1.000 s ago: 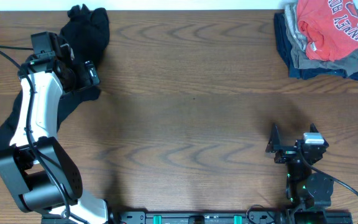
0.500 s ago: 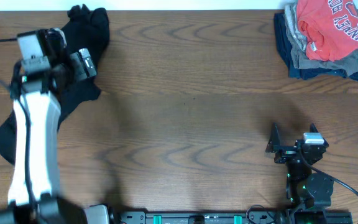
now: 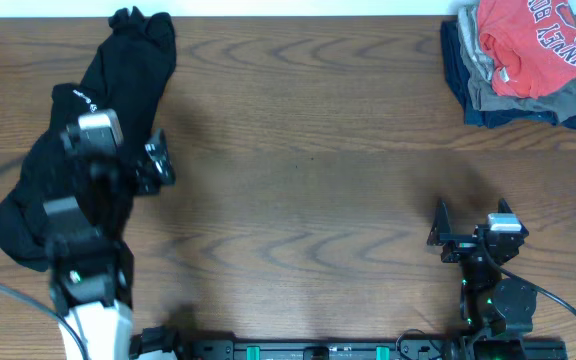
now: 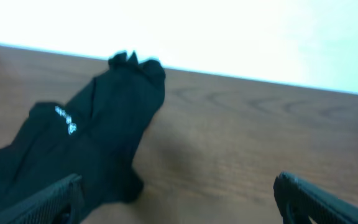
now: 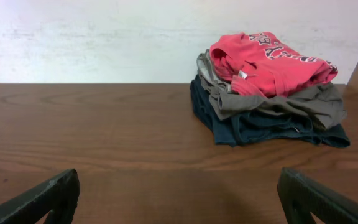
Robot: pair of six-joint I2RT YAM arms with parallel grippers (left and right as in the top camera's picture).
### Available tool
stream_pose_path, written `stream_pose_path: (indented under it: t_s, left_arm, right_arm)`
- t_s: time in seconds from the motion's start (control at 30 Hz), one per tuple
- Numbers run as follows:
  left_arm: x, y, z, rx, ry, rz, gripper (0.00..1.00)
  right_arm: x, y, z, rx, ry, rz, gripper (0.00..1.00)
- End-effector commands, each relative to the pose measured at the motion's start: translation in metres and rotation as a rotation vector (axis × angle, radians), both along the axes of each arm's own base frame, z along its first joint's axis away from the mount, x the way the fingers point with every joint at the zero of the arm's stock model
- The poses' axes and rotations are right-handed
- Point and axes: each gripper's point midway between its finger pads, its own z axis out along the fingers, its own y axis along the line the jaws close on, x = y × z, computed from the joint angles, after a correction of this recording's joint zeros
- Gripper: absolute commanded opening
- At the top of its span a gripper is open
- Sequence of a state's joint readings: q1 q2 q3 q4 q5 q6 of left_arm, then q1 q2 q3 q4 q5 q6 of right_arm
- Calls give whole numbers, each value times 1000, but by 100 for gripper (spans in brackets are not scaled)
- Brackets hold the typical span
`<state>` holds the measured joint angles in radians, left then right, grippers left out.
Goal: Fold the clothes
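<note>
A black top (image 3: pixel 118 80) with a small white logo (image 3: pixel 80 97) lies crumpled along the table's left side, from the far edge towards the front left. My left gripper (image 3: pixel 114 152) hovers open over its middle. In the left wrist view the black top (image 4: pixel 104 124) stretches ahead and to the left, and the left gripper (image 4: pixel 179 205) holds nothing. A red-orange T-shirt (image 3: pixel 528 45) tops a folded pile at the far right, also seen in the right wrist view (image 5: pixel 260 62). My right gripper (image 3: pixel 471 222) stands open and empty near the front right, far from the pile (image 5: pixel 179 199).
Under the red shirt lie a grey garment (image 5: pixel 278 102) and a navy one (image 5: pixel 260 127). The wooden table (image 3: pixel 308 200) ends at a white wall at the back. The arm bases sit along the front edge.
My left arm has pulled back from the far part of the black top towards the front. The top's logo now shows. The right arm has not moved.
</note>
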<state>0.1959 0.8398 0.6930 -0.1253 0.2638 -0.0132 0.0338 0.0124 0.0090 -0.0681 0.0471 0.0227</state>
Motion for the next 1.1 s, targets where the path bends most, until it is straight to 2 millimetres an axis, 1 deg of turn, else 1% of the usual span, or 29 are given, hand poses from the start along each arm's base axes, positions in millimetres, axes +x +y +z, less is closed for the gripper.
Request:
stream_pose_path:
  t_s: [0.0, 0.23, 0.4, 0.67, 0.9, 1.07]
  left_arm:
    - [-16, -7, -16, 23, -57, -24, 98]
    - [-40, -24, -37, 53, -202, -61, 98]
    - [-52, -26, -46, 73, -269, -44, 98]
    - [-65, -26, -40, 88, -366, -23, 98]
    - [-69, -27, -43, 90, -386, -23, 98]
    - [-71, -27, -39, 91, -410, -24, 98]
  right_arm:
    - [0, 5, -1, 18, -2, 20, 99]
    - [0, 5, -1, 18, -2, 20, 99]
    - [0, 5, -1, 18, -2, 20, 99]
    - [0, 5, -1, 18, 1, 20, 99]
    - [0, 5, -1, 18, 2, 20, 99]
    - [0, 5, -1, 18, 2, 20, 99]
